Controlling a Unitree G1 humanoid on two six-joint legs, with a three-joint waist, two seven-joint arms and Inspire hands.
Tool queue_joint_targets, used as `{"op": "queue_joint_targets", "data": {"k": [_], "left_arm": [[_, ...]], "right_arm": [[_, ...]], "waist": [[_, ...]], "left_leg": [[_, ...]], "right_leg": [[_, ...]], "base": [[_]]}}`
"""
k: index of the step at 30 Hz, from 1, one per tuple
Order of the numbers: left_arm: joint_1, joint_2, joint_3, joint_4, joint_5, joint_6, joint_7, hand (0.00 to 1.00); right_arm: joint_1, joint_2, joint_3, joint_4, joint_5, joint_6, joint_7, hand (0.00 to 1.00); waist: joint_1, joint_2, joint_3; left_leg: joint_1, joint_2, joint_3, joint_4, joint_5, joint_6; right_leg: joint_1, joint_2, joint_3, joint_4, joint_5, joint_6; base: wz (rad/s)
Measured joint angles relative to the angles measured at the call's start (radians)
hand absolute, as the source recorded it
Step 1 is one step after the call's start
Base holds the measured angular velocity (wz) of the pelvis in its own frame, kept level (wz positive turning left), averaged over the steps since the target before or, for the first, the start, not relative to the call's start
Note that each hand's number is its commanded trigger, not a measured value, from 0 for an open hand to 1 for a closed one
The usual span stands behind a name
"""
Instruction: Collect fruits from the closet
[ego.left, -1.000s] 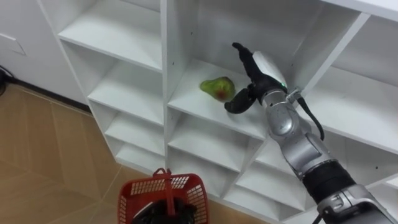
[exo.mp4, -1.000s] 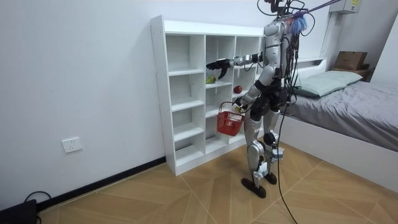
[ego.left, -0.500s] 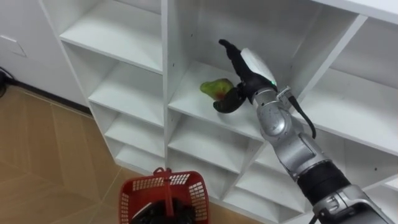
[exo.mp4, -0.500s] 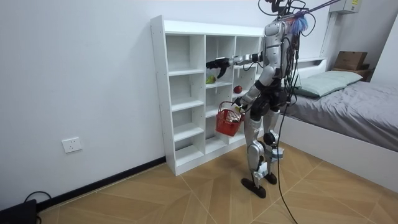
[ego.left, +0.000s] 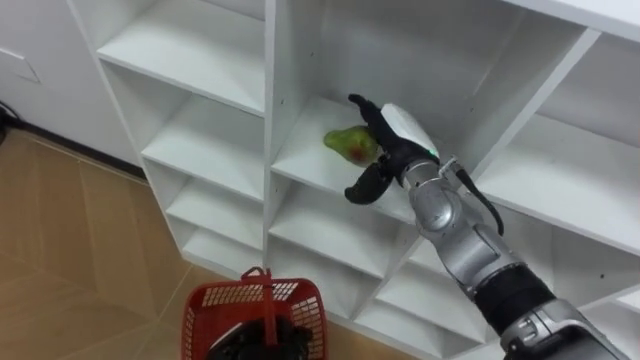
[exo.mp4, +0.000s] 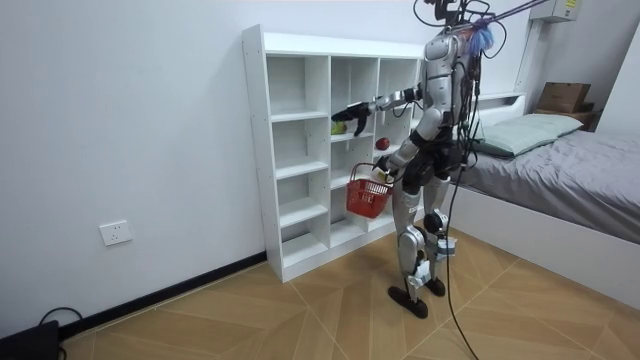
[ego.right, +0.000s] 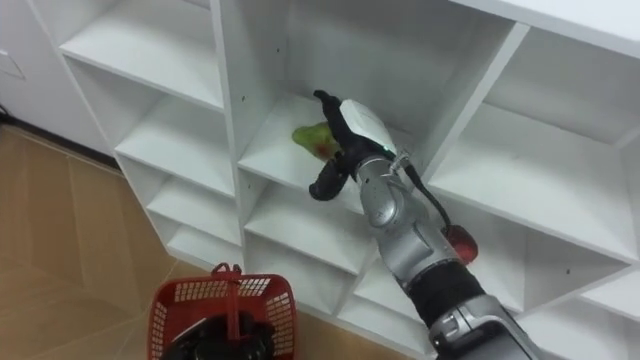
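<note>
A green fruit with a red blush (ego.left: 343, 146) lies on a middle shelf of the white closet (ego.left: 268, 90). My right hand (ego.left: 392, 135) reaches into that compartment, open, with its fingers stretched over the fruit's right side and the thumb spread over the shelf's front edge. A red apple (ego.right: 462, 243) sits one compartment lower to the right. My left hand (ego.left: 255, 347) is shut on the handle of a red mesh basket (ego.left: 215, 300), which hangs low in front of the bottom shelves. In the room view I stand facing the closet (exo.mp4: 285, 150) with the right arm held out.
Upright dividers (ego.right: 470, 95) close in the fruit's compartment on both sides. The neighbouring shelves (ego.left: 190, 55) on the left are bare. A bed (exo.mp4: 560, 170) stands behind me at the room view's right, and wooden floor (exo.mp4: 300, 310) lies open before the closet.
My right hand has gone further left into the compartment and come down against the fruit. The basket stays hanging in the left hand.
</note>
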Motion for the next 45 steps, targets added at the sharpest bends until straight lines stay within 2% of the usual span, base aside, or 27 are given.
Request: {"op": "queue_joint_targets", "data": {"k": [2,4,8,20,35,37,45], "left_arm": [[-0.005,0.007,-0.001,0.001,-0.001,0.0,-0.003,1.0],[-0.007,0.009,-0.001,0.001,-0.001,0.0,-0.008,1.0],[-0.011,0.008,-0.001,0.001,-0.001,0.001,-0.01,1.0],[-0.013,0.008,0.0,0.001,-0.001,0.0,-0.02,1.0],[-0.013,0.007,0.003,0.0,-0.001,-0.001,-0.027,1.0],[-0.013,0.007,0.005,0.0,-0.001,0.0,-0.034,1.0],[-0.012,0.006,0.008,0.001,-0.002,0.002,-0.037,1.0]], "right_arm": [[-0.016,0.0,0.0,0.052,0.028,0.0,0.0,0.0],[-0.032,-0.001,0.0,0.076,0.032,0.001,-0.001,0.0],[-0.063,-0.001,0.001,0.106,0.036,0.0,-0.002,0.0],[-0.067,-0.003,-0.002,0.117,0.059,0.0,-0.006,0.0],[-0.069,-0.006,-0.01,0.117,0.063,0.0,-0.007,0.0],[-0.069,-0.006,-0.011,0.117,0.064,0.0,-0.007,1.0],[-0.074,-0.023,-0.039,0.112,0.098,-0.008,-0.016,1.0]], "waist": [[0.006,-0.014,-0.0008],[0.006,-0.017,0.0004],[0.016,-0.019,0.0016],[0.023,-0.02,0.0056],[0.024,-0.02,0.0054],[0.024,-0.02,0.0053],[0.027,-0.02,0.0033]], "left_leg": [[-0.016,-0.003,-0.015,0.005,0.002,-0.001],[-0.022,-0.005,-0.027,0.006,0.004,-0.001],[-0.021,-0.006,-0.035,0.006,0.005,-0.001],[-0.029,-0.008,-0.04,0.003,0.005,-0.001],[-0.034,-0.009,-0.042,0.002,0.005,-0.001],[-0.034,-0.009,-0.042,0.003,0.005,-0.001],[-0.035,-0.01,-0.044,0.004,0.007,-0.002]], "right_leg": [[-0.01,-0.002,-0.012,0.0,0.0,0.0],[-0.011,-0.004,-0.026,0.0,0.0,0.0],[-0.009,-0.004,-0.029,0.0,0.0,0.0],[-0.009,-0.005,-0.031,-0.001,0.0,0.0],[-0.012,-0.005,-0.033,-0.001,0.0,0.0],[-0.012,-0.005,-0.033,-0.001,0.0,0.0],[-0.01,-0.006,-0.034,0.0,0.0,0.0]], "base": [[0.16],[0.21],[0.07],[0.0],[0.0],[0.0],[0.01]]}}
